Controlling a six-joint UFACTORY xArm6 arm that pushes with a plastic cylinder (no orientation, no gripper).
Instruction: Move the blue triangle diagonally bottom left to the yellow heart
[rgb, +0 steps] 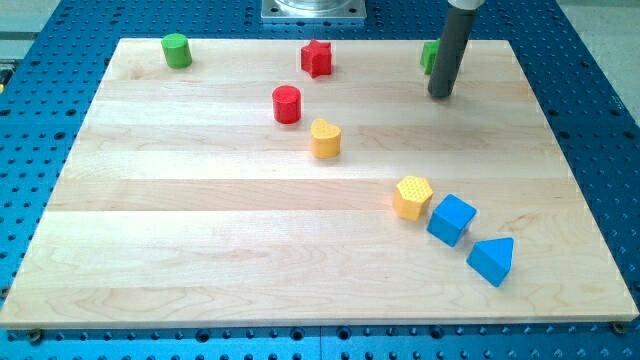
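A: Reading the bench (200, 200) from the view's left, what do you see first?

B: You see a green cylinder (177, 50) near the top-left corner, then a red cylinder (287, 104), with a red star (316, 58) above it towards the view's top. Just right of and below the red cylinder stands the yellow heart (325, 138).

A: And the task block?

B: Lower right you find a yellow hexagon (412, 196) touching or nearly touching a blue cube (451, 219); the blue triangle (492, 260) lies just beyond, nearest the view's bottom right, well apart from the heart.

A: The tool?

B: It is a plain rod with nothing to open or hold. My tip (440, 95) rests near the top edge, far from the triangle. The rod half hides a green block (428, 56); its shape cannot be made out.
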